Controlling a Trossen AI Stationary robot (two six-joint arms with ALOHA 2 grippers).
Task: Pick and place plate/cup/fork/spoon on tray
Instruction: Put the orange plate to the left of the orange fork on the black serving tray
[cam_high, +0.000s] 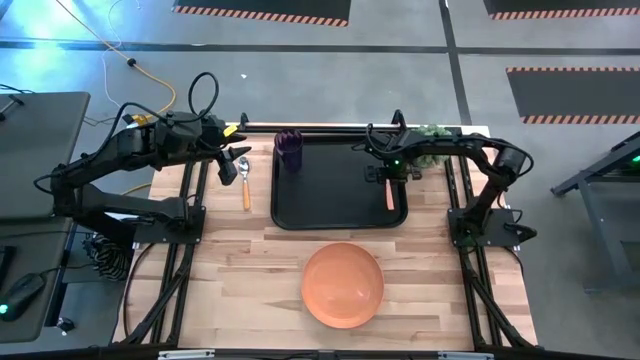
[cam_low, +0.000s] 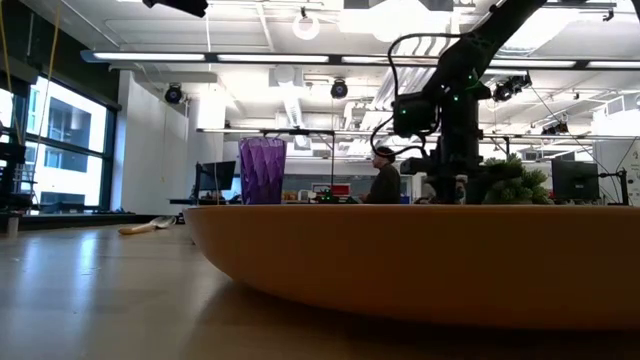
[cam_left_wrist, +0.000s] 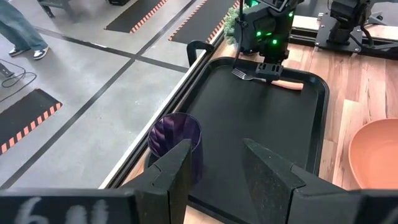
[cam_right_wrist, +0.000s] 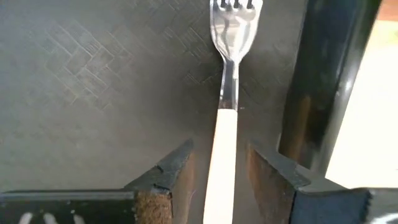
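The black tray (cam_high: 340, 215) sits at the far middle of the wooden tabletop (cam_high: 240, 280). The purple cup (cam_high: 289, 148) stands upright in the tray's far left corner. The fork (cam_high: 389, 192) lies flat on the tray by its right rim, with its orange handle pointing to the near side. The right gripper (cam_high: 386, 172) is low over the fork, and its fingers (cam_right_wrist: 168, 171) are spread apart with the handle lying between them, not squeezed, so the fork is let go. The orange plate (cam_high: 343, 285) rests on the tabletop in front of the tray, apart from it. The spoon (cam_high: 245, 180) lies on the tabletop just left of the tray, bowl toward the far side. The left gripper (cam_high: 232, 165) is beside the spoon near the tray's far left corner, with its fingers (cam_left_wrist: 174, 171) partly open and nothing between them. In the low view, a person (cam_low: 384, 180) is seen far back in the room
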